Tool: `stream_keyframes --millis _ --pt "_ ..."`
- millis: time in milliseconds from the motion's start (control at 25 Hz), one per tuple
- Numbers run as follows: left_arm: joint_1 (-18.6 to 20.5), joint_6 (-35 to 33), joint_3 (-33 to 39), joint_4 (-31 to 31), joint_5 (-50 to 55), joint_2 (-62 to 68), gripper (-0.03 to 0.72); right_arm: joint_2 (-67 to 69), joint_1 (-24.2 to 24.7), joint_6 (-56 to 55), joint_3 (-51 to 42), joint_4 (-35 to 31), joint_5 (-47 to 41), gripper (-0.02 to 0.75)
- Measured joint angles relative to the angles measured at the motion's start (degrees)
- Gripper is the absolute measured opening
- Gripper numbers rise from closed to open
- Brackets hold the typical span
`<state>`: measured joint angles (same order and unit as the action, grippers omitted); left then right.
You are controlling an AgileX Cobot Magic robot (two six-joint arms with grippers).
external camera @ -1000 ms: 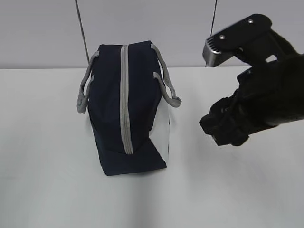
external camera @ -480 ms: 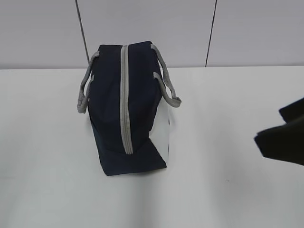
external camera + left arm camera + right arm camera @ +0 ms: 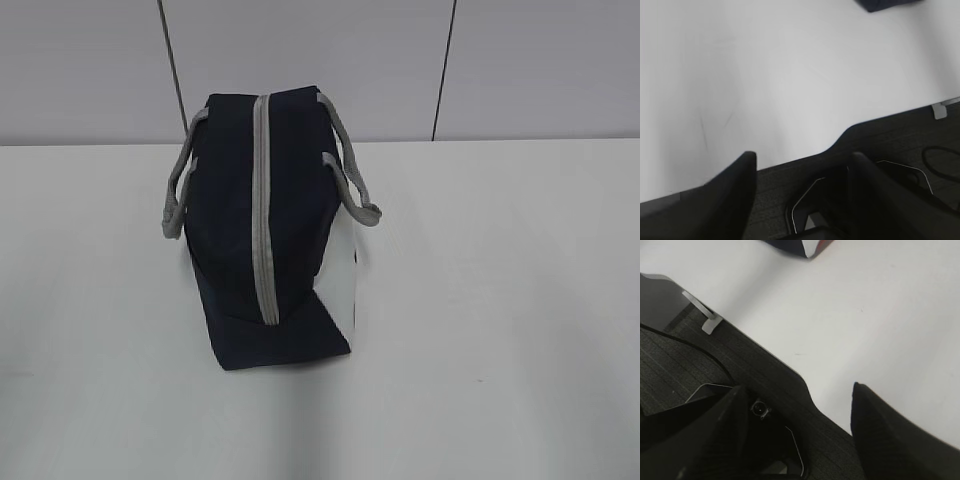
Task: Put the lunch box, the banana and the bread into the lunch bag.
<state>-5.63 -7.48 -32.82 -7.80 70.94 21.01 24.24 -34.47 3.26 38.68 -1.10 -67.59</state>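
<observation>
The navy lunch bag stands on the white table with its grey zipper shut along the top and grey handles hanging at both sides. A corner of it shows in the left wrist view and in the right wrist view. The lunch box, the banana and the bread are out of view. My left gripper is open and empty over the table's front edge. My right gripper is open and empty over the front edge too. Neither gripper shows in the exterior view.
The white table runs to a grey wall at the back. Below its front edge lies dark carpet with a cable and a metal bracket.
My right arm has pulled back to the right and out of the exterior view. The lunch bag has not moved.
</observation>
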Motion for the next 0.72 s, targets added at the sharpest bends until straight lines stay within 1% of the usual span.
stream_keyframes --millis 120,280,400,720 --pt "0.0 -0.3 0.4 0.3 -1.8 0.0 0.449 -5.0 0.0 -1.1 -4.9 2.7 0.4 0.480" --pt "0.0 -0.5 1.1 0.3 -4.1 0.0 0.463 -8.3 0.0 -2.7 -9.5 3.7 1.7 0.480" --pt "0.0 -0.5 2.5 0.3 -7.1 0.0 0.466 -8.5 0.0 -3.3 -9.7 4.3 2.3 0.480" --pt "0.0 -0.6 2.8 0.3 -7.8 0.0 0.466 -8.5 0.0 -3.3 -9.7 4.8 2.5 0.480"
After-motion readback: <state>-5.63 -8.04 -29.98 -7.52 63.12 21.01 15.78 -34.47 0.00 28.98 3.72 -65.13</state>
